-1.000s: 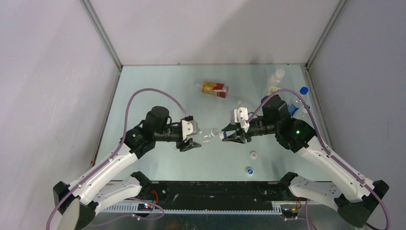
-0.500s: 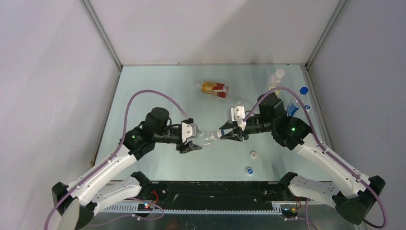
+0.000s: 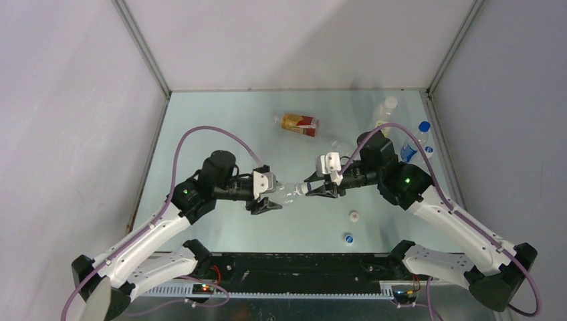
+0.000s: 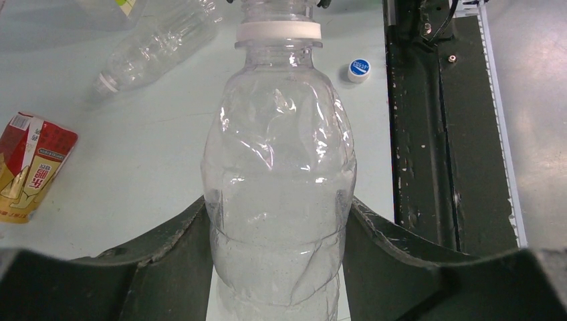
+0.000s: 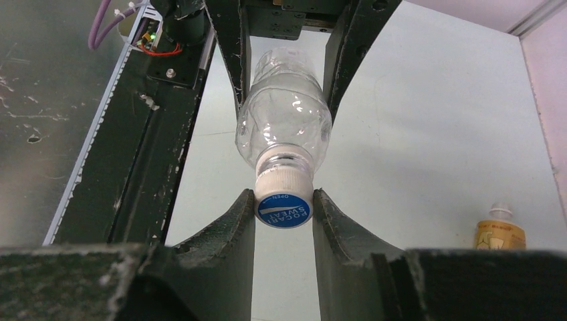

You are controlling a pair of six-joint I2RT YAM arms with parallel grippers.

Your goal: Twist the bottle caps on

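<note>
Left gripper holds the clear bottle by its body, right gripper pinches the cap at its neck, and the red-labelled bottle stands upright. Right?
Not quite: the red-labelled bottle lies on its side, as the top view shows. The left gripper does hold the clear bottle by its body, and the right gripper pinches the cap at its neck.

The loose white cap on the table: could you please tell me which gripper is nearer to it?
Right. The right gripper, pinching a blue cap, hangs just left of and beyond the white cap; the left gripper, clamping the clear bottle, is farther left.
</note>
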